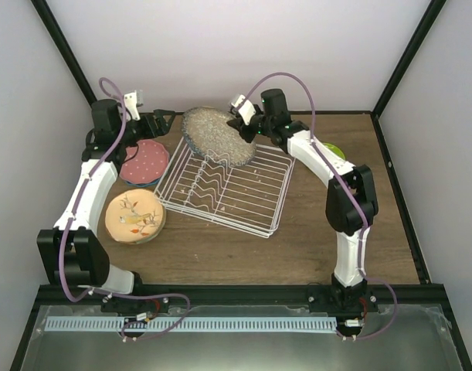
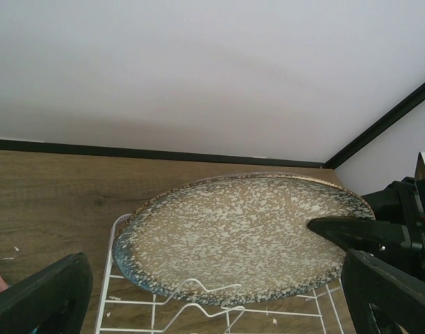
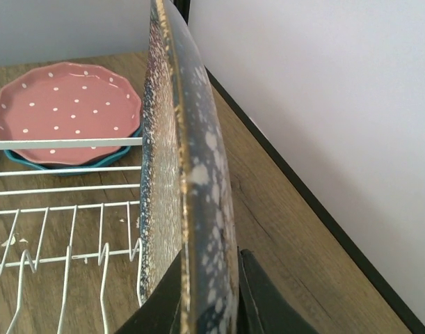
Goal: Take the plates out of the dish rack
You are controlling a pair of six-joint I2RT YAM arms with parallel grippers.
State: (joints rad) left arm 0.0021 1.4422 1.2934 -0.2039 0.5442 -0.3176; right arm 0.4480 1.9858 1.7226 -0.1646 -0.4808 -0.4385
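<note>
Right pincer (image 3: pixel 206 296) is clamped on the rim of the grey speckled plate (image 1: pixel 216 137), which stands tilted at the far end of the dish rack (image 1: pixel 236 193). We cannot tell if it touches the wires. Left pincer (image 1: pixel 161 120) is spread wide, holding nothing, near the plate's left edge. Left of the rack on the desk (image 1: pixel 297 247), the pink dotted plate (image 1: pixel 145 158) sits on the blue plate (image 3: pixel 66 165), with the cream floral plate (image 1: pixel 134 216) nearer. The lime green plate (image 1: pixel 334 149) is partly hidden behind the right arm.

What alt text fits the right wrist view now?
The right gripper clamps the rim of the grey speckled plate, seen edge-on. Left of it is the white dish rack; beyond, a pink white-dotted plate sits on a blue plate.
</note>
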